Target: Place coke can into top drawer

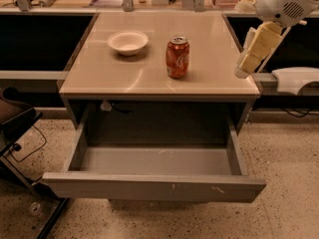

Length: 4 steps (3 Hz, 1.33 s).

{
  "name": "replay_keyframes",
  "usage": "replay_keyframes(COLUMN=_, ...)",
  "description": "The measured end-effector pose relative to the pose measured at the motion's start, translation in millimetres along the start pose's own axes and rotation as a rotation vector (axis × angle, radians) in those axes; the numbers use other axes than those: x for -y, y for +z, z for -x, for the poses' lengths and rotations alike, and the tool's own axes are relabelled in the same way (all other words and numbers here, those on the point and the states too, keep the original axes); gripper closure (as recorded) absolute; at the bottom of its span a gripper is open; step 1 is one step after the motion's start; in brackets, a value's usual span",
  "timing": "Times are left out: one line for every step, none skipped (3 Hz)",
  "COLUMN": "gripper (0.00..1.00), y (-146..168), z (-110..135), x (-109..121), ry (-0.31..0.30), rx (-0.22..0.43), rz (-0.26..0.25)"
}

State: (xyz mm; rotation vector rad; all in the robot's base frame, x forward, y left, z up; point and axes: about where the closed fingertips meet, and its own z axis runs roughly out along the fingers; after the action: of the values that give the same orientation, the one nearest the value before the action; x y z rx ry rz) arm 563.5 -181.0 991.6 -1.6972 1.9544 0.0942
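The coke can (177, 57) is red-orange with a silver top and stands upright on the beige tabletop (149, 78), right of centre. The top drawer (154, 185) is pulled wide open below the table's front edge; its grey inside holds nothing. My gripper (245, 67) hangs from the white arm (281, 4) above the table's right edge, to the right of the can and apart from it, holding nothing that shows.
A white bowl (128, 42) sits on the tabletop left of the can. A dark chair (15, 121) stands at the left of the drawer. A white object (296, 78) lies on the ledge at the right. Shelving and clutter line the back.
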Motion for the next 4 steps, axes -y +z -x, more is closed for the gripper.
replay_keyframes(gripper=0.0, y=23, z=-6, x=40, ry=0.028, rx=0.113, rz=0.01)
replay_keyframes(gripper=0.0, y=24, z=-6, x=40, ry=0.028, rx=0.113, rz=0.011)
replay_keyframes(gripper=0.0, y=44, z=-6, x=49, ry=0.042, rx=0.197, rz=0.062)
replay_keyframes(gripper=0.0, y=90, z=11, x=65, ry=0.056, rx=0.356, rz=0.18)
